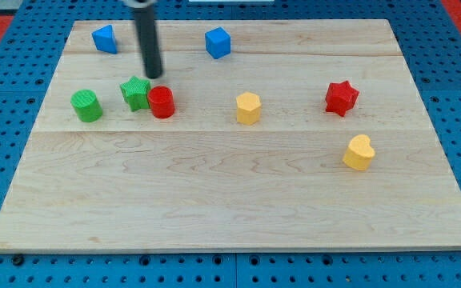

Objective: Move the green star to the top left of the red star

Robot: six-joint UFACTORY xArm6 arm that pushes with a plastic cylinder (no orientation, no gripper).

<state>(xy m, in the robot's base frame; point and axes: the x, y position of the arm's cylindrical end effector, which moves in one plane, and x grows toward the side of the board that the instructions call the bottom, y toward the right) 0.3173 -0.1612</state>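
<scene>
My tool is a bare rod holding nothing; my tip (154, 76) sits just above-right of the green star (135, 92), which touches the red cylinder (161, 102), far left of the red star (341, 98). I'd swing round to the star's left side, then push right, clearing the cylinder.

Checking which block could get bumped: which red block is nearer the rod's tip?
The red cylinder, touching the green star, just below my tip. The red star sits far toward the view's right.

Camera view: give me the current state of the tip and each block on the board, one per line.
My tip: just above the green star and red cylinder.
Green star: touching red cylinder, far left of red star.
Red cylinder: upright.
Green cylinder: upright, apart.
Red star: alone, right side.
</scene>
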